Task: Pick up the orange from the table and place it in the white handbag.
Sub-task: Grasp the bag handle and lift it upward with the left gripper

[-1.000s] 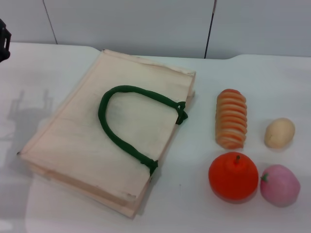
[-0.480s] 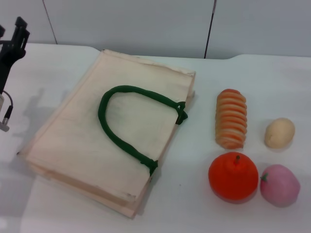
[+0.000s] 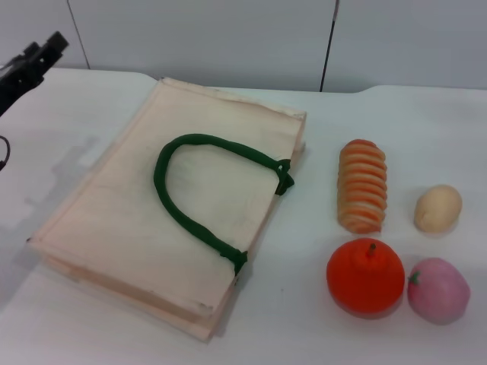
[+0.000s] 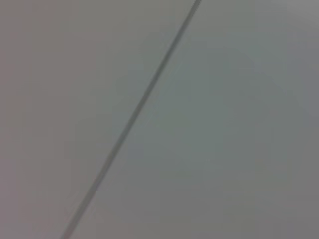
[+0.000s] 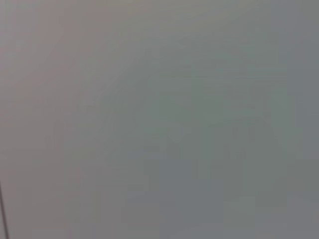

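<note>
One arm showing: left gripper (image 3: 34, 57) hovering far left over the table (image 3: 319, 334), fingers' state unclear, right unseen. Orange (image 3: 365, 275) sitting beside pink fruit (image 3: 437, 290), right of white handbag (image 3: 122, 220). Approach step; next needs reaching and grasping the orange.

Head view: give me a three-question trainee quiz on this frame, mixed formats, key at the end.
1. True or false: the orange lies inside the white handbag.
2. Which fruit touches the orange? A) pink round fruit B) beige egg-shaped fruit C) none
3. Fill in: the left end effector is at the table's far ___ corner.

Key: 1 false; 2 A; 3 left.
</note>
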`<state>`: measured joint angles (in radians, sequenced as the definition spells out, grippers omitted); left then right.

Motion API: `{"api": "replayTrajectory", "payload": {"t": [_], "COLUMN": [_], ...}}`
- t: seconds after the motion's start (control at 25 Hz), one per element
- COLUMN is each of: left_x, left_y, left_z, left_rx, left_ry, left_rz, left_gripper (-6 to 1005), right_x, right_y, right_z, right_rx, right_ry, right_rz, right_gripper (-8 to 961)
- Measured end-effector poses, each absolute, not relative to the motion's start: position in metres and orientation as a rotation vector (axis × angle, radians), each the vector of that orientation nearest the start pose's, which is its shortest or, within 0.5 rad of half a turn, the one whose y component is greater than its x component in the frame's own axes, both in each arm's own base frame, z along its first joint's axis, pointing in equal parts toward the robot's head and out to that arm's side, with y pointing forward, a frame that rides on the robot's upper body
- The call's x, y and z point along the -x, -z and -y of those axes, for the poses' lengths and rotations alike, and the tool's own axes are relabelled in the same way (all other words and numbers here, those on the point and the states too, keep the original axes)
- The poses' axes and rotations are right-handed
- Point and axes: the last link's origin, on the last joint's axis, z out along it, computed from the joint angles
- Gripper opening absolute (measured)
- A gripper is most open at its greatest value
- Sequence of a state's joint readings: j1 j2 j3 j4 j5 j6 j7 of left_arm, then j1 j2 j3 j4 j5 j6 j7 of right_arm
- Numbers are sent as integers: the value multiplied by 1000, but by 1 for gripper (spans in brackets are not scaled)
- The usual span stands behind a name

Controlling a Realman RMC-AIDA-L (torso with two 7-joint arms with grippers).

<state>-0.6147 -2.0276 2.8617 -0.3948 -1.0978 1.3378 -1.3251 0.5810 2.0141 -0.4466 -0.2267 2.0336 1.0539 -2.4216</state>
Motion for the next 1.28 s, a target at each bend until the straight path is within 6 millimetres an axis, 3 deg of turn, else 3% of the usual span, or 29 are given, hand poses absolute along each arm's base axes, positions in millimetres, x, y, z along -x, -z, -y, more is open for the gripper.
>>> {"api": "replayTrajectory", "payload": {"t": [0.28,0.72,1.28], "left_x": [322,298,290], "left_y": [-88,-75,-62], "left_z": [-374,-392,-405], "left_rx": [1868,2131,2184], "left_ry": [1025,686,383], "left_rz": [1150,1386,1521], "left_gripper": [648,649,649], "right_x": [-322,-319,-317], "right_y": [-75,-76,-76], "right_z": [-400,-400,-399], "right_rx": [1673,1708,1708], "right_ry": [-859,-865,-881], "right_rz": [-669,-669,-664], "right_gripper": [799,798,798]}}
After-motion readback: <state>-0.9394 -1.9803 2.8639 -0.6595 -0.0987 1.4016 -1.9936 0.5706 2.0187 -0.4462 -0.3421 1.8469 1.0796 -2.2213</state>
